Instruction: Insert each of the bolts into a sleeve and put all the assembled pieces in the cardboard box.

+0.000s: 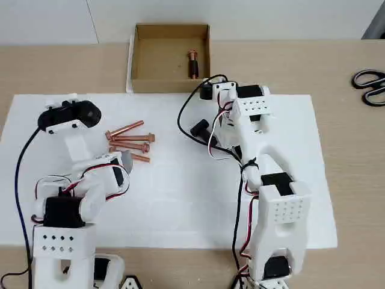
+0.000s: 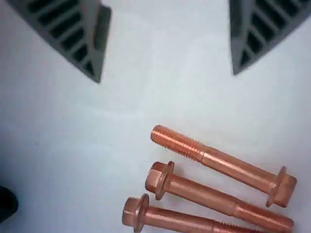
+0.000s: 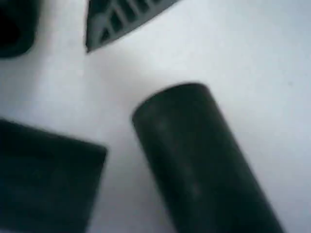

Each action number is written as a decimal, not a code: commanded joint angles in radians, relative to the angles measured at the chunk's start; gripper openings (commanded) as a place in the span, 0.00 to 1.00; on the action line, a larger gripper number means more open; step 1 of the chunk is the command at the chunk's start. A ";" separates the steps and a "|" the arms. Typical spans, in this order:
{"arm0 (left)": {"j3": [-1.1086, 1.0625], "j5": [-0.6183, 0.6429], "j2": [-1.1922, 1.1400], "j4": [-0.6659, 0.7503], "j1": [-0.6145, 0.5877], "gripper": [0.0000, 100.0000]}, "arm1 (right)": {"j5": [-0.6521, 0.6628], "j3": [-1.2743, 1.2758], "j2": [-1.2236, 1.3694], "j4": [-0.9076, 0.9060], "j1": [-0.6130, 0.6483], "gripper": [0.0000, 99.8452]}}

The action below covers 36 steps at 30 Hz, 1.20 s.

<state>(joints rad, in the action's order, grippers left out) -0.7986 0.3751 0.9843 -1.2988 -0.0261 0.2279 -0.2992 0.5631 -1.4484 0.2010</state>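
Observation:
Several copper bolts point(image 1: 131, 139) lie in a loose bunch on the white sheet point(image 1: 180, 205). My left gripper point(image 1: 124, 162) hangs just beside them, open, with bare sheet between its fingertips point(image 2: 165, 75) and three bolts point(image 2: 218, 165) close by. A black sleeve point(image 1: 200, 127) lies on the sheet by my right gripper point(image 1: 218, 123), which is open. That sleeve point(image 3: 199, 160) lies loose, apart from one grey finger point(image 3: 126, 17). A second black sleeve point(image 1: 207, 91) sits nearer the cardboard box point(image 1: 139, 60), which holds one bolt in a sleeve point(image 1: 192, 64).
Scissors point(image 1: 370, 85) lie on the bare table at the far right. A black cable point(image 1: 183, 129) loops off the right arm beside the sleeves. The middle and front of the sheet offer free room. A dark blurred block point(image 3: 48, 179) sits close to the sleeve.

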 commanded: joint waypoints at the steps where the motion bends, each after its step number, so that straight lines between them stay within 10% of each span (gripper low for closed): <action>1: 0.005 -0.008 0.012 0.021 0.000 0.17 | 0.012 -0.037 0.007 0.012 -0.002 0.20; 36: 0.005 -0.008 0.012 0.021 0.000 0.17 | 0.009 -0.250 0.018 -0.191 -0.111 0.00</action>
<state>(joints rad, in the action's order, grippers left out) -0.7986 0.3751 0.9843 -1.2988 -0.0261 0.2294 -0.4726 0.6475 -1.5804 0.1074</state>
